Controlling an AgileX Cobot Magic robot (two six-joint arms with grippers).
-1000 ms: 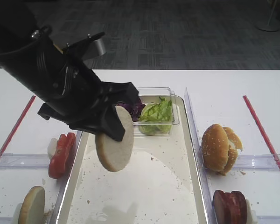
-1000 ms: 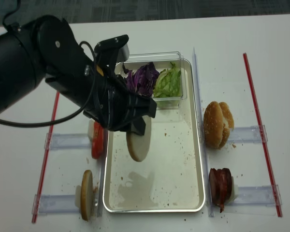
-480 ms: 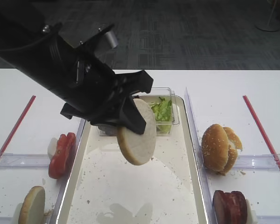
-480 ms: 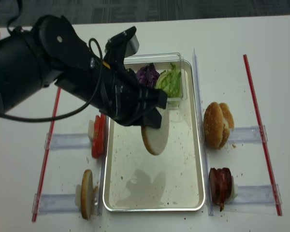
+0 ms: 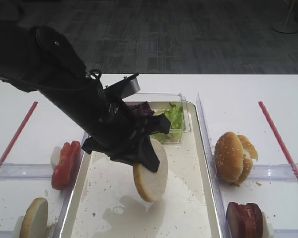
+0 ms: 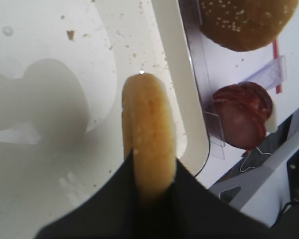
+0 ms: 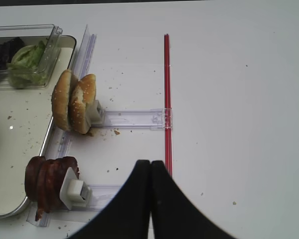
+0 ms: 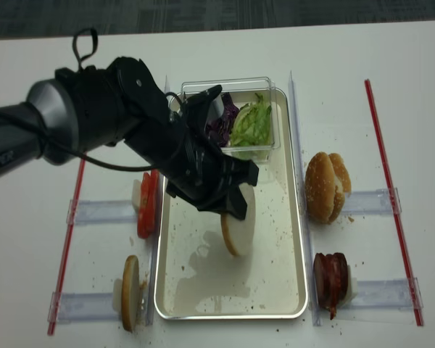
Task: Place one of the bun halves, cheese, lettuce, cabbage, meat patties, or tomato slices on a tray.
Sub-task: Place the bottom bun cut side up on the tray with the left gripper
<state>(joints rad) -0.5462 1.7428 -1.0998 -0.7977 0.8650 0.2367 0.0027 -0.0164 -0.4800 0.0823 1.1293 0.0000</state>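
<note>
White table (image 5: 238, 94): left hand (image 5: 139, 156) pinches bun half (image 5: 151, 171) on edge above tray (image 5: 208, 163); right hand (image 7: 150, 172) half open.

White table (image 8: 225, 51), tray (image 8: 293, 217), clear racks (image 8: 370, 201), red strips (image 8: 384, 159)

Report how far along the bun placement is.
Done: the bun half is picked up and carried over the tray. In hand: the left gripper grips it on edge, above the tray bottom. Left: lower it, release. The right gripper is half open, empty.
</note>
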